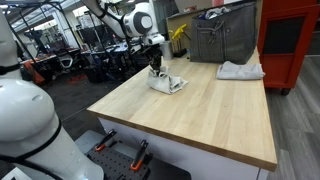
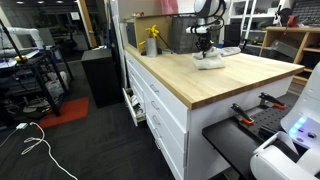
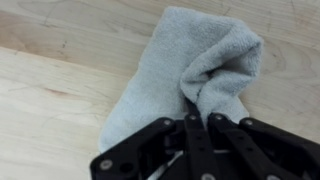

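A light grey towel lies on the wooden table, bunched up into a fold where my gripper pinches it. The black fingers stand close together with cloth squeezed between them. In both exterior views the gripper hangs straight down over the towel, near the far side of the tabletop. The part of the towel under the fingers is hidden in the wrist view.
A second folded white cloth lies near the table's far corner. A vase of yellow flowers stands at the table's back edge. A grey bin stands on the table and a red cabinet stands behind the table.
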Controlling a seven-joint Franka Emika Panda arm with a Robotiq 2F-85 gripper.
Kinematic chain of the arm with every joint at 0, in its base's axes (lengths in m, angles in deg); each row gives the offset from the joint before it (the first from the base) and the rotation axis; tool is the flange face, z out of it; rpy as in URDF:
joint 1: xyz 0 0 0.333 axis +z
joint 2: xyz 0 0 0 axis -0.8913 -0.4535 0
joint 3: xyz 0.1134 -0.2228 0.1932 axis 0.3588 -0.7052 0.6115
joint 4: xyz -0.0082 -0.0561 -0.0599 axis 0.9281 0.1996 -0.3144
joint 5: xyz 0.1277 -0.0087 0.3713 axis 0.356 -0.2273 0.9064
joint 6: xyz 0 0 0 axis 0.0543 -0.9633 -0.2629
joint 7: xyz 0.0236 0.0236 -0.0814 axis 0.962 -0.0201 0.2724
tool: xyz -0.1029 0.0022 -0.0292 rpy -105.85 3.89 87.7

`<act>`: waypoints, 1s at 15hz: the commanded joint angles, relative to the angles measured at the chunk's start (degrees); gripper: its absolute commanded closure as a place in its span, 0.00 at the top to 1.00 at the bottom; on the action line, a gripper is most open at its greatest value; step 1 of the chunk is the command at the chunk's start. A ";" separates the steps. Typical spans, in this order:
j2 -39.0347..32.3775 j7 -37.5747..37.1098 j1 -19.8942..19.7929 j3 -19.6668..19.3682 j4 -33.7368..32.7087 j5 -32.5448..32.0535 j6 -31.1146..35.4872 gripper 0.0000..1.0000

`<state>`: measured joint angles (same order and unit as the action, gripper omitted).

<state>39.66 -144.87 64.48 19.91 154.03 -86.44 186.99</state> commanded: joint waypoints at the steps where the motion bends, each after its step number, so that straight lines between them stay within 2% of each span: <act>1: 1.73 -3.04 0.08 -1.24 -0.80 -0.63 -3.94 0.02; 8: 1.06 -8.15 -0.73 -2.01 -4.94 0.72 -9.00 0.02; 15: -1.08 -12.64 -0.74 -2.45 -8.28 -0.04 -7.23 0.02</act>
<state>39.83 -154.98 63.94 17.66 147.96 -86.33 180.31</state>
